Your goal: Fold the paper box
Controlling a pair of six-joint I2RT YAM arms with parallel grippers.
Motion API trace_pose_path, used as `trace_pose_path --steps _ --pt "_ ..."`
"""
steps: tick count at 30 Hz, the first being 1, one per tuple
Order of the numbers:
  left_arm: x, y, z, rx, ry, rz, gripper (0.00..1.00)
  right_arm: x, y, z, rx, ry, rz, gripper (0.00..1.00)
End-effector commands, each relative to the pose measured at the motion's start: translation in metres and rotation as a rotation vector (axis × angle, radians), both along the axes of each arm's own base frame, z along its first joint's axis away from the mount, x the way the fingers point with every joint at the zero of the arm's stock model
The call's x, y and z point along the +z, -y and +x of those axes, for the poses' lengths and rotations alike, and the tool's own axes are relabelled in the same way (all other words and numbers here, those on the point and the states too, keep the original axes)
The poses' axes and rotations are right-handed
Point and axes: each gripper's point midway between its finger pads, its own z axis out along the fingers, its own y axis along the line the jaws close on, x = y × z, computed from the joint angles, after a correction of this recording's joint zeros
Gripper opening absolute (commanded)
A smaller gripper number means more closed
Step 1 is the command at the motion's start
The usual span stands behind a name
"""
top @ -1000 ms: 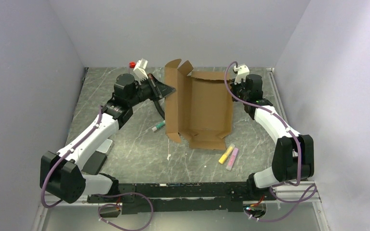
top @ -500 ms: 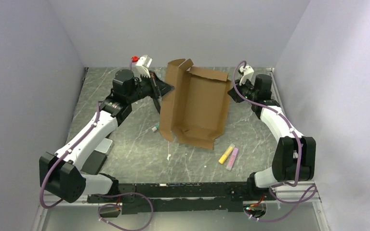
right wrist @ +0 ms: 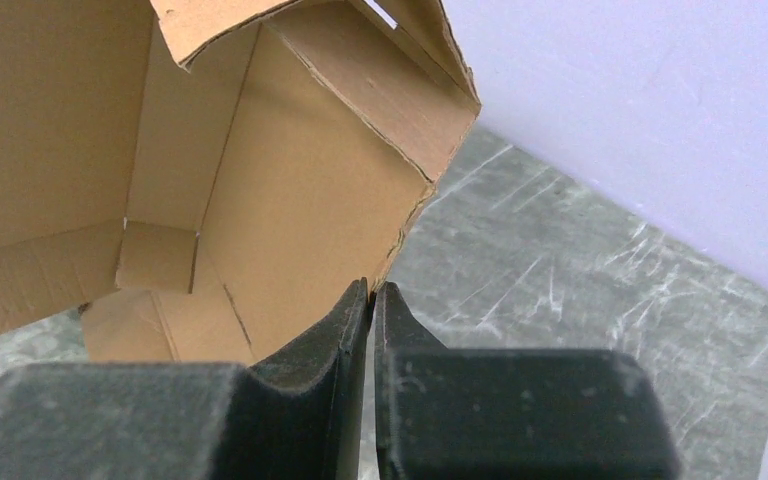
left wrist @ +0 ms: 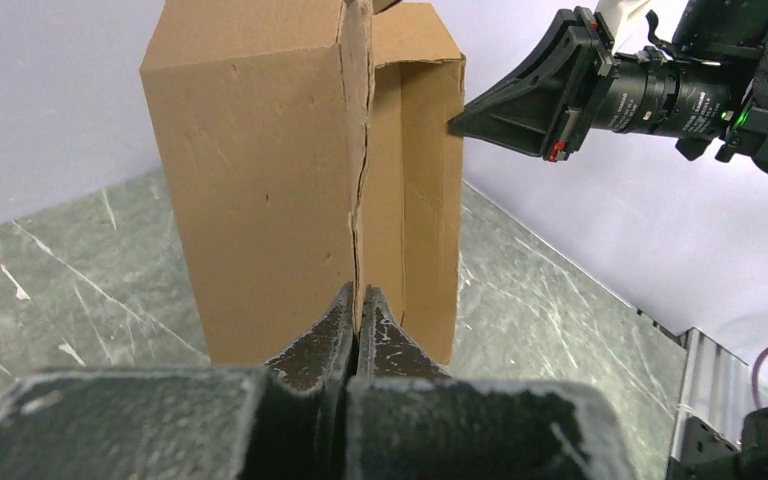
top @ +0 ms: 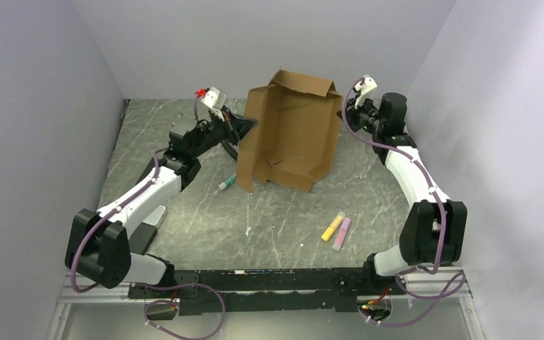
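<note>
Now we have the paper box tipped up off the table. A second ago it was already held up and tipped between our grippers; at this moment it is held in the air over the back middle of the table, its open inside facing the arms' bases and its top flap curling over. Our right arm has risen with it. Our left gripper is fully closed, pinching the edge of the box's left wall, where two layers of cardboard meet. Our right gripper stands almost closed on the edge of the right wall, and seems to pinch it as well. So we carry the box between two thin grips, one on each side. We judge that the side walls are up but not locked, and the lid flap is not yet folded down. With the box held so steeply, a slip at either edge could let it fall.
</note>
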Motion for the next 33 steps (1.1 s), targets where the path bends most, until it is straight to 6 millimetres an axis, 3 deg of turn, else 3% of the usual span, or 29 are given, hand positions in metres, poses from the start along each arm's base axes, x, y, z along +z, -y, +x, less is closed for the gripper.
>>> trace_pose_path --steps 1,6,12,27,33 --pt "0.022 -0.002 0.002 0.007 0.205 -0.057 0.0 0.017 0.002 0.018 0.011 0.131 -0.082 0.08" --pt "-0.014 -0.007 -0.01 0.004 0.241 -0.043 0.0 -0.008 0.006 0.012 0.018 0.137 -0.166 0.1" --pt "-0.048 -0.015 -0.022 0.015 0.304 -0.006 0.0 -0.03 -0.008 -0.019 0.125 0.119 -0.171 0.16" --pt "-0.07 -0.019 -0.041 -0.03 0.333 0.11 0.0 -0.038 -0.018 -0.068 0.31 0.003 -0.168 0.47" --pt "-0.078 -0.022 -0.043 -0.026 0.343 0.15 0.0 -0.032 0.006 -0.083 0.337 0.012 -0.21 0.66"
